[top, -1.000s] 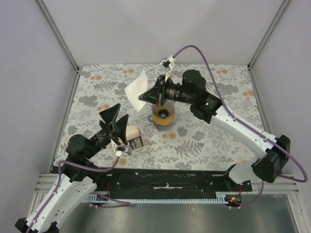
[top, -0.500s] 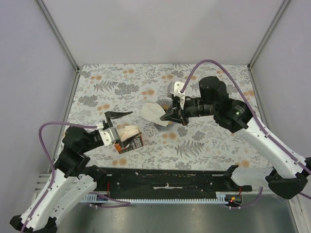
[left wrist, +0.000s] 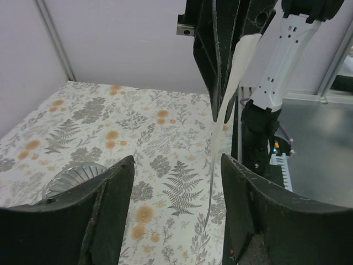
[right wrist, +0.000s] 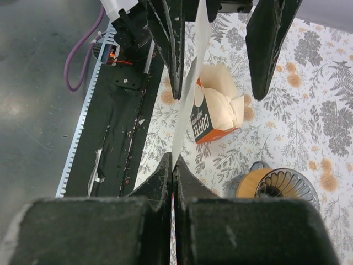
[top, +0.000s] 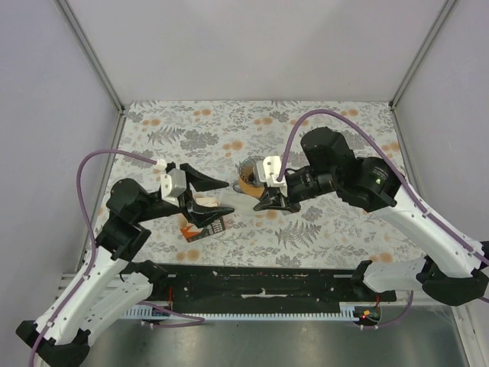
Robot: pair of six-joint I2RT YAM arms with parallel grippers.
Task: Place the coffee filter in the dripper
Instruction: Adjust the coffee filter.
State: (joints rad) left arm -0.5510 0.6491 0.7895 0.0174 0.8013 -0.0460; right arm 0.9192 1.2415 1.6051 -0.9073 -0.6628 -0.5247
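Note:
My right gripper (top: 257,204) is shut on the coffee filter (top: 243,200), a thin white paper held edge-on above the table. In the right wrist view the filter (right wrist: 190,94) rises from the shut gripper (right wrist: 174,165). My left gripper (top: 228,196) is open, its fingers on either side of the filter without touching it. In the left wrist view the filter (left wrist: 229,94) hangs between the jaws of the left gripper (left wrist: 176,160), nearer the right finger. The dripper (top: 249,170), a dark ribbed wire cone, stands behind the filter; it also shows in both wrist views (right wrist: 287,185) (left wrist: 74,176).
An orange, white and black carton marked COFFEE (top: 205,222) lies on the floral table under the left gripper, with pale filters showing at its open end (right wrist: 220,102). A tan ring (right wrist: 249,186) sits around the dripper. The black rail (top: 260,279) runs along the near edge.
The right gripper has carried the filter toward the near right, away from the dripper. The left gripper has risen and swung right, so its open jaws now straddle the filter.

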